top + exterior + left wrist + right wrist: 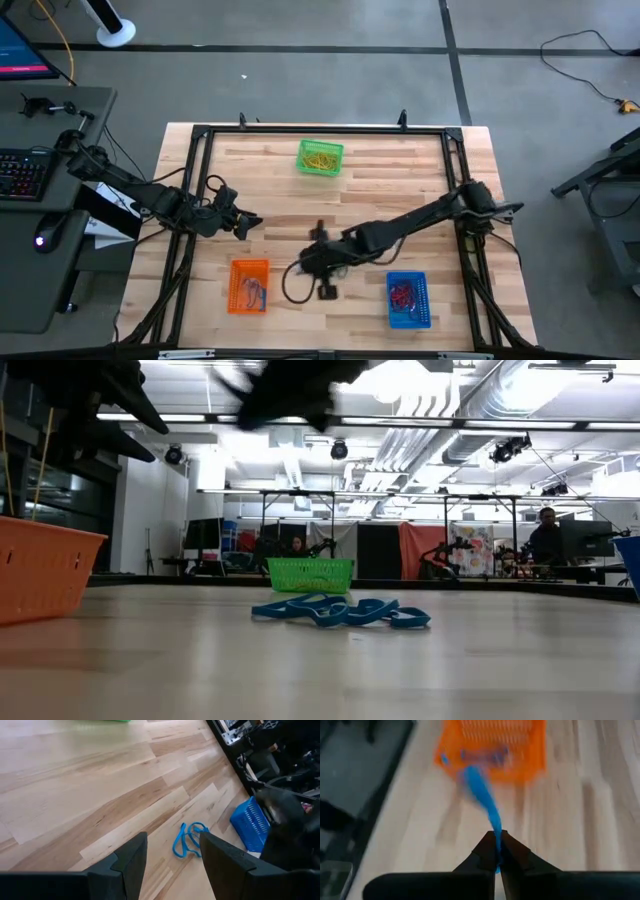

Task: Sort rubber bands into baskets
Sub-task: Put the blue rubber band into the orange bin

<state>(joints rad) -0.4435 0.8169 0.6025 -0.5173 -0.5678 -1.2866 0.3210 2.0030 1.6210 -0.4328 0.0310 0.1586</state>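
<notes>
One blue rubber band (481, 795) is pinched between the pressed-together fingers of the right end effector (498, 851), which sits above the bench (400, 180) just beside the orange basket (249, 286), on the side toward the blue basket (408, 299). In the right wrist view the band trails from the fingertips toward the orange basket, which lies ahead of them.

Outward from there, a small heap of blue rubber bands (342, 610) lies loose on the bare wood between the orange and blue baskets; the left wrist view shows the same heap (189, 840) near the blue basket. The left end effector (247, 224) hangs with its fingers spread and holding nothing, on the far side of the orange basket, between it and the green basket (321, 158).

By my reading, sorting is well along but not finished. The green basket holds yellow bands (320, 156), the blue basket holds red bands (403, 293), and the orange basket already has a few bluish ones inside. What remains appears to be the blue heap on the wood plus the band now in the grip. I see no other loose bands elsewhere on the bench, though loops this thin could escape the overhead view.
</notes>
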